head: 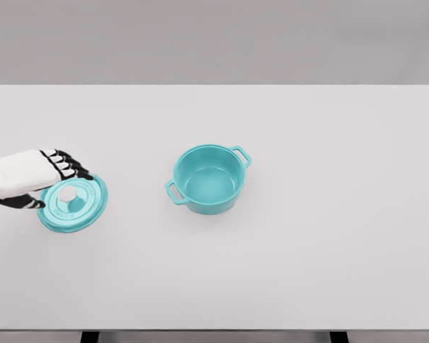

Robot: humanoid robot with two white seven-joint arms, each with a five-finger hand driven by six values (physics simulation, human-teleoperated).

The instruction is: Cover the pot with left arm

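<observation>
A teal lid (79, 204) with a pale knob sits at the left of the white table (329, 243), tilted with its right side raised. My left hand (59, 187) comes in from the left edge and is open over the lid, not holding it: its dark fingers (70, 165) reach over the far rim and the thumb is apart from them at the left. The open teal pot (209, 179), with two side handles and nothing inside, stands upright near the table's middle, well to the right of the lid. The right arm is out of view.
The table's far edge meets a plain grey wall. Its front edge runs along the bottom of the picture, with two dark legs showing below it.
</observation>
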